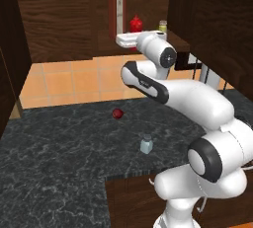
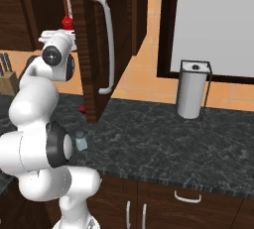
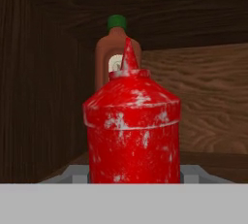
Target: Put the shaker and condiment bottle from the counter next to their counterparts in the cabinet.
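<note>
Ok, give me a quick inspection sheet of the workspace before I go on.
Surface: dark marbled counter, nothing spilled.
Job's things: small red squeeze bottle upright between the fingers, inside the cabinet, in front of the tall red bottle. Yellowish shaker on the shelf further right. Pale blue shaker stands on the counter, not yet moved.
Clutter: small dark-red round thing on the counter.
Gripper: reaching into the cabinet, shut on the small red squeeze bottle.
Cables: nothing seen.
Surroundings: open cabinet door with pale handle, paper towel holder, knife block, orange tiled wall.
</note>
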{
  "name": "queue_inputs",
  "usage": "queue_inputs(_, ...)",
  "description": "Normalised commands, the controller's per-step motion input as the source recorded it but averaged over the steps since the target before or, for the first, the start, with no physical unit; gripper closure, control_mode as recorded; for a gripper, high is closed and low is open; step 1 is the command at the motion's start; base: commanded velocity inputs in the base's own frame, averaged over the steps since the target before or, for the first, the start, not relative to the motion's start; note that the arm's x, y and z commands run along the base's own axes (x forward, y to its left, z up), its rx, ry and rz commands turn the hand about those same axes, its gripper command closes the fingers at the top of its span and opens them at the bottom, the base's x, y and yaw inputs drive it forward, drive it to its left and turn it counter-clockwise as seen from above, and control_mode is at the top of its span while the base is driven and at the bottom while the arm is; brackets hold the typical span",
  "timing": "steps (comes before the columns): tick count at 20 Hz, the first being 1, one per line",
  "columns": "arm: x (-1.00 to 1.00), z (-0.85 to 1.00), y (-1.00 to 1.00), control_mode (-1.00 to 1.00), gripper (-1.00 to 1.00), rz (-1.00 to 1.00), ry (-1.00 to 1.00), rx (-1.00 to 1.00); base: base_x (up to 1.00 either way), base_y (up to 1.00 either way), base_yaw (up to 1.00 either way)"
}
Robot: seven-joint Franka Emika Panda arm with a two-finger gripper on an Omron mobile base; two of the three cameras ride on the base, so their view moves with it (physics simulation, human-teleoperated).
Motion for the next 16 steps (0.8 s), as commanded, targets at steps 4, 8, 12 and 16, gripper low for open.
queue_inputs(4,0.23,-0.08,0.00,-1.00,1.00,0.00,0.00,0.00,0.00,0.00,0.00)
queue_inputs(8,0.18,-0.16,0.00,-1.00,1.00,0.00,0.00,0.00,0.00,0.00,0.00)
queue_inputs(12,0.27,-0.17,0.00,-1.00,1.00,0.00,0.00,0.00,0.00,0.00,0.00)
queue_inputs(16,0.38,-0.14,0.00,-1.00,1.00,0.00,0.00,0.00,0.00,0.00,0.00)
